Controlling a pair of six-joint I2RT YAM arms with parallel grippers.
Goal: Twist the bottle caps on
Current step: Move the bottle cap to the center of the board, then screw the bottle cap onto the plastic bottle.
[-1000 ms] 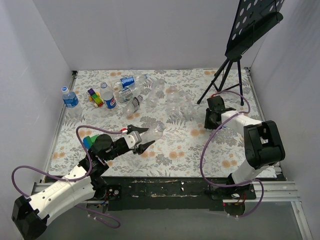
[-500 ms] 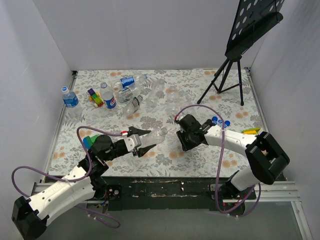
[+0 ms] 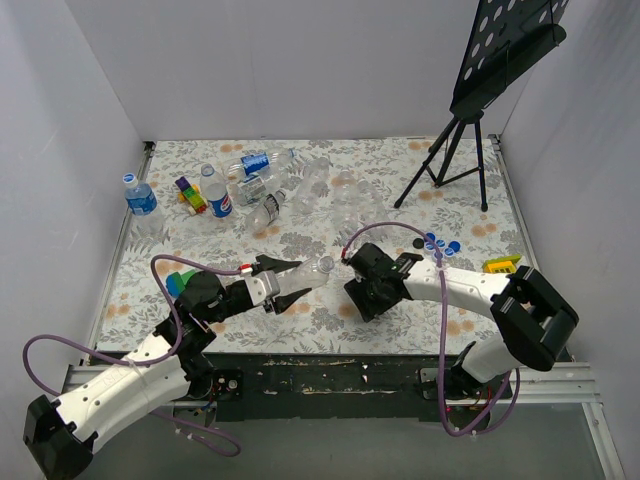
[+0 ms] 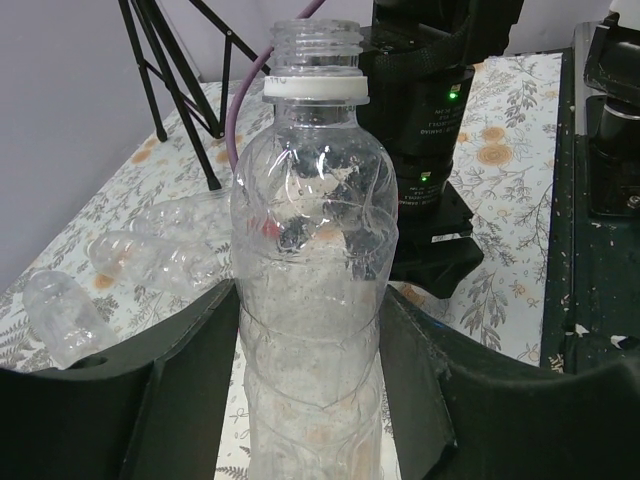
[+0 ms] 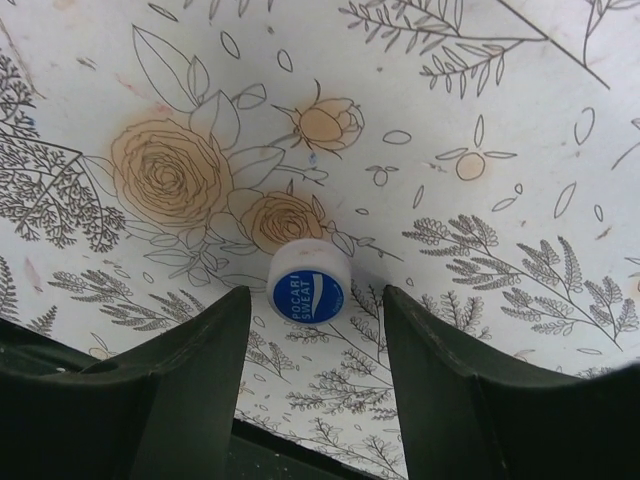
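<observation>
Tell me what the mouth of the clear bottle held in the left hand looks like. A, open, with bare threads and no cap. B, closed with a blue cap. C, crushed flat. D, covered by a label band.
A: the bottle clamped in the left hand shows bare screw threads above a white ring with nothing on top, while a blue cap sits apart in the right wrist view.

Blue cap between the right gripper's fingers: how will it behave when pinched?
The cap looks small and thin, so probably very light. Lying flat, printed face up, it should slide rather than roll if nudged. Its round rim could squirt sideways unless the right gripper closes centred.
</observation>
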